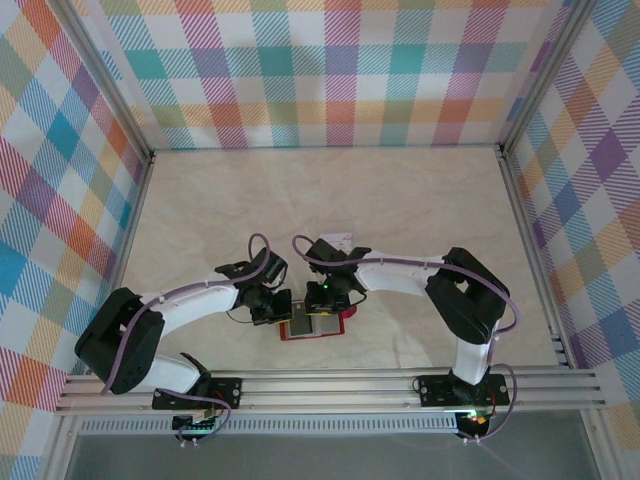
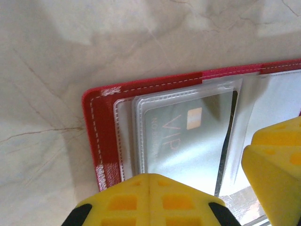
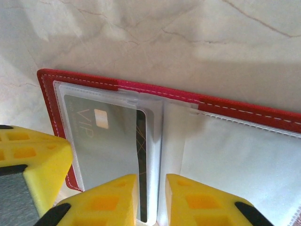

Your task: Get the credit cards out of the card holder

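The red card holder [image 1: 315, 327] lies open on the table between both grippers. In its left clear pocket sits a pale grey credit card [image 2: 188, 136] marked VIP, with a dark band along its right edge [image 3: 142, 141]. The holder's red stitched border [image 2: 106, 136] frames the pocket, and the right half [image 3: 244, 150] shows white pockets. My left gripper [image 2: 149, 178] is shut, its yellow fingers meeting over the holder's near-left edge. My right gripper [image 3: 151, 181] is open by a narrow gap, straddling the card's dark edge and the pocket's mouth.
A pale flat piece [image 1: 338, 240] lies on the marble table just beyond the right wrist. Plaid walls enclose the back and sides. An aluminium rail [image 1: 330, 385] runs along the near edge. Each wrist view shows the other gripper's yellow finger [image 2: 277, 165] [image 3: 28, 165] close by.
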Controlling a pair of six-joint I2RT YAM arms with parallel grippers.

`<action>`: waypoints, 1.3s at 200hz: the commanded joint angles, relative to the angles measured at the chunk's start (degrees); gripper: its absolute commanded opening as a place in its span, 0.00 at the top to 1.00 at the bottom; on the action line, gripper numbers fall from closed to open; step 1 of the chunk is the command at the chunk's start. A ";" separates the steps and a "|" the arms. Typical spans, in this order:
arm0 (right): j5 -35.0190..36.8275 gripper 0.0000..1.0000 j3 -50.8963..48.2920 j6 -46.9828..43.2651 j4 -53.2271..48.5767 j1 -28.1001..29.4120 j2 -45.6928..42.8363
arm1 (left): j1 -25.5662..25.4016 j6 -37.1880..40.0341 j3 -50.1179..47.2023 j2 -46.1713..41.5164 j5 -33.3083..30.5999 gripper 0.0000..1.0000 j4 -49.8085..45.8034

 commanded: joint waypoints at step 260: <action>-3.08 0.83 0.84 -0.64 1.88 -0.25 1.99 | -0.32 1.35 -1.44 3.92 -1.15 1.00 -1.02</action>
